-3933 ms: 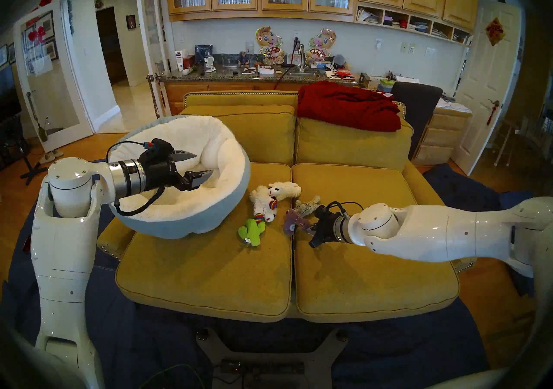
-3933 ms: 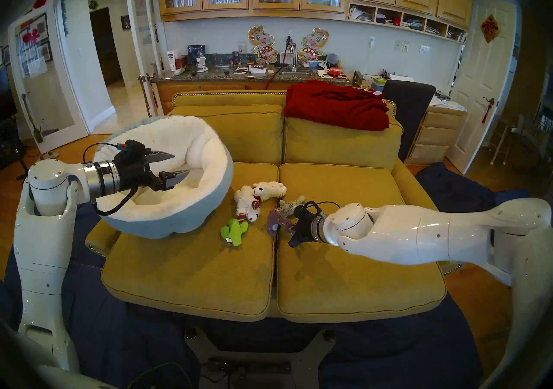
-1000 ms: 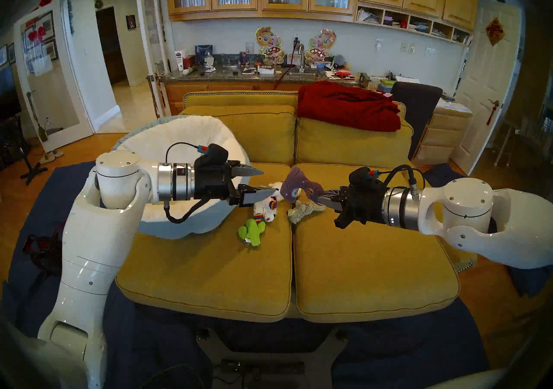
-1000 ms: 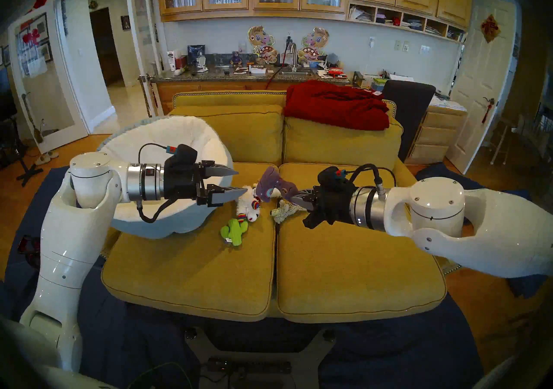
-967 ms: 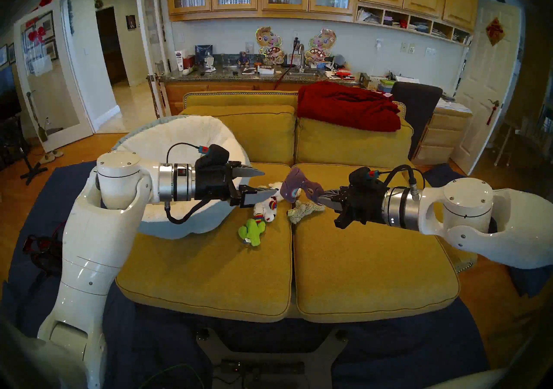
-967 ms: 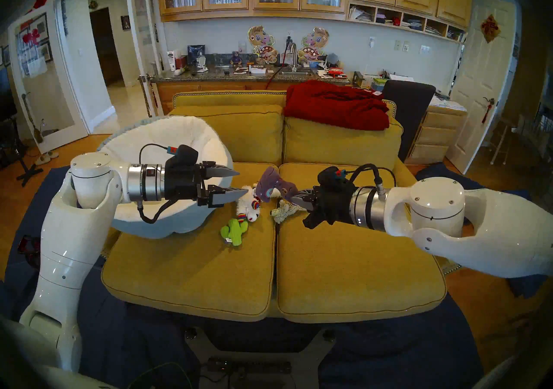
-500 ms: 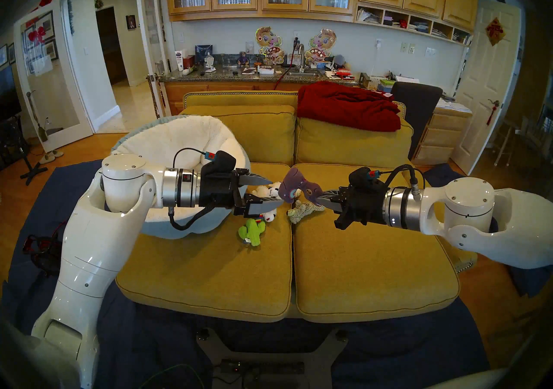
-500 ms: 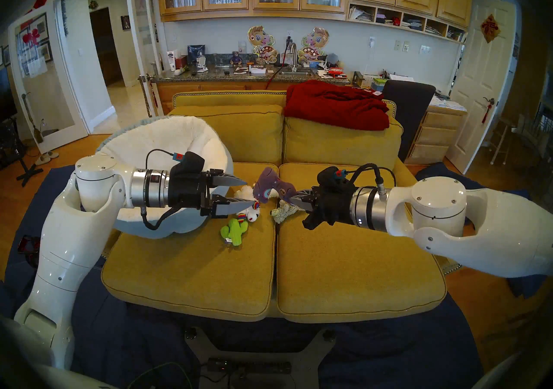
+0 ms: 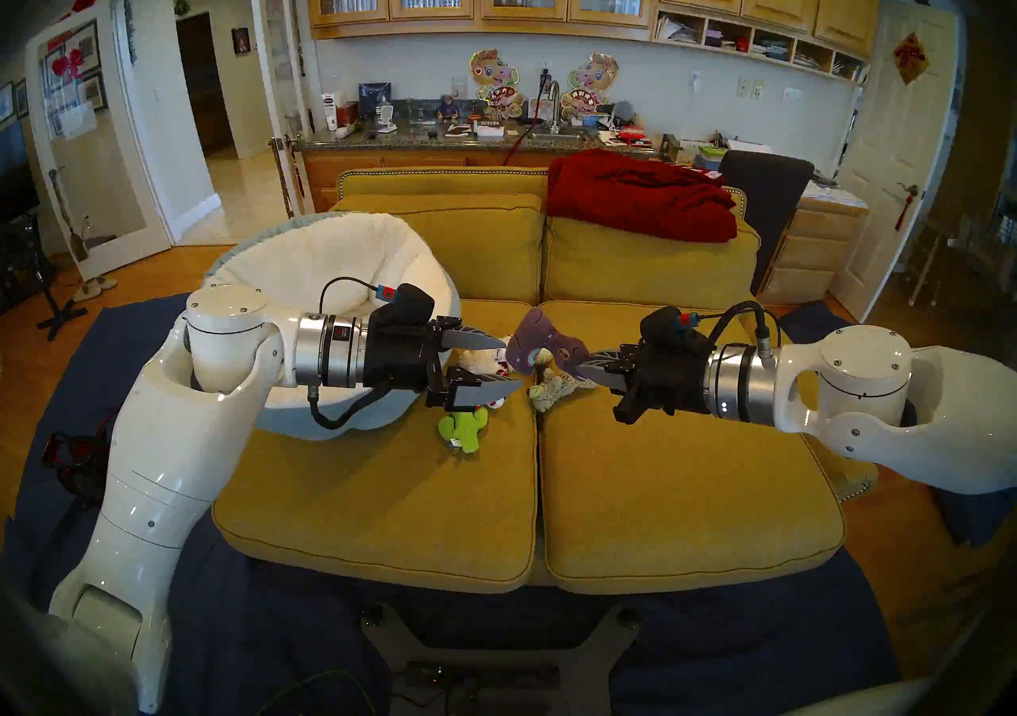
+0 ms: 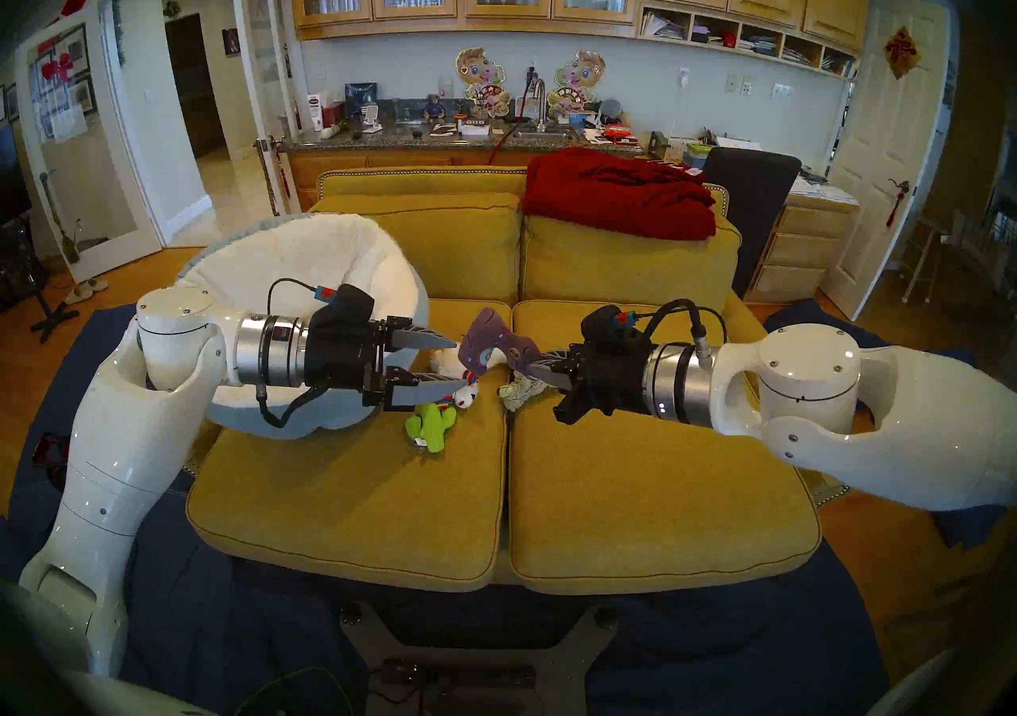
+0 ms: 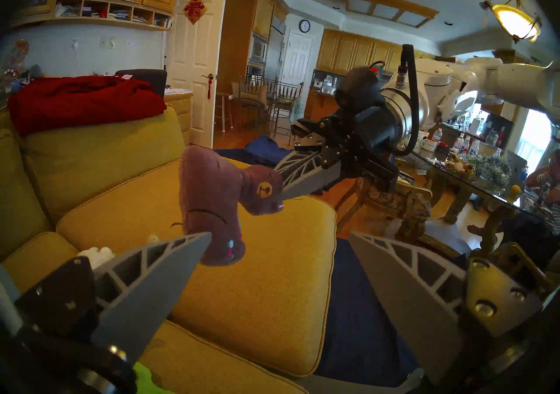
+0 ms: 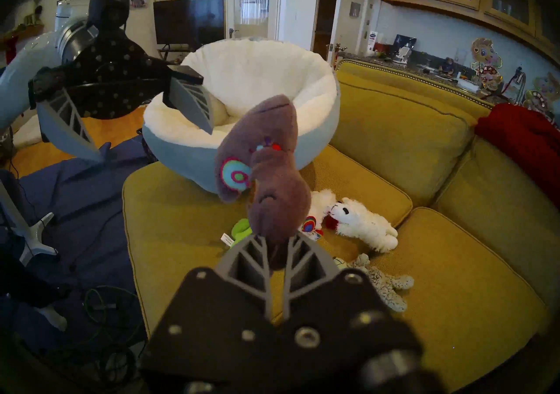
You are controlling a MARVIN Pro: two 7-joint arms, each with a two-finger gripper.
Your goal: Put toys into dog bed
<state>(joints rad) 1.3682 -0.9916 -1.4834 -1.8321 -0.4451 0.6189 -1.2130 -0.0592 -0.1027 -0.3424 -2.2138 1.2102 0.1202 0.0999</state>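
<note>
Purple-grey plush toy (image 12: 272,178) with embroidered rainbow spiral, pinched in right tool (image 12: 277,251); left tool (image 11: 278,266) agape, empty.

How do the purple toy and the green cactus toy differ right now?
The purple toy is up in the air, pinched in the shut right gripper; the green cactus toy lies loose on the sofa cushion. The purple toy hangs close in front of the open left gripper, while the cactus lies below that gripper, untouched. The purple one has a round, colourful patch; the cactus looks plain green. Both are small plush toys, and both are outside the dog bed.
</note>
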